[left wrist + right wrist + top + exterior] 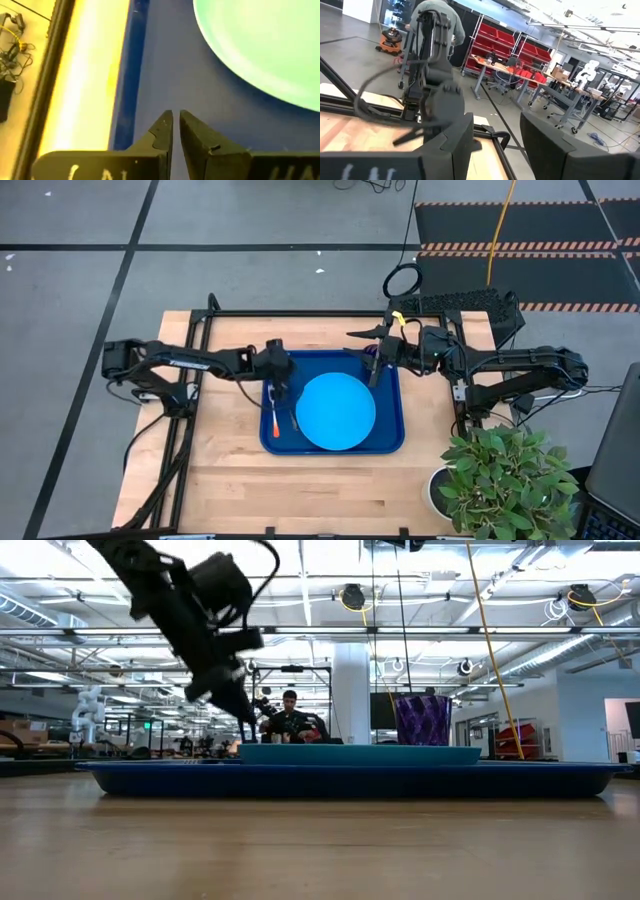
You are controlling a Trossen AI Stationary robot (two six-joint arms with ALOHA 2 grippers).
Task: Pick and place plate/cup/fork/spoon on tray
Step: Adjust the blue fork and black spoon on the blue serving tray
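left hand: fingers together, empty, over tray beside plate | right hand: fingers apart, near cup

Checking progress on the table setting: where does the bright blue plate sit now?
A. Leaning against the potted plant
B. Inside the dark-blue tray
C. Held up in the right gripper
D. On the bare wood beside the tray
B: in the high view the plate lies flat inside the tray, whose rim shows all around it.
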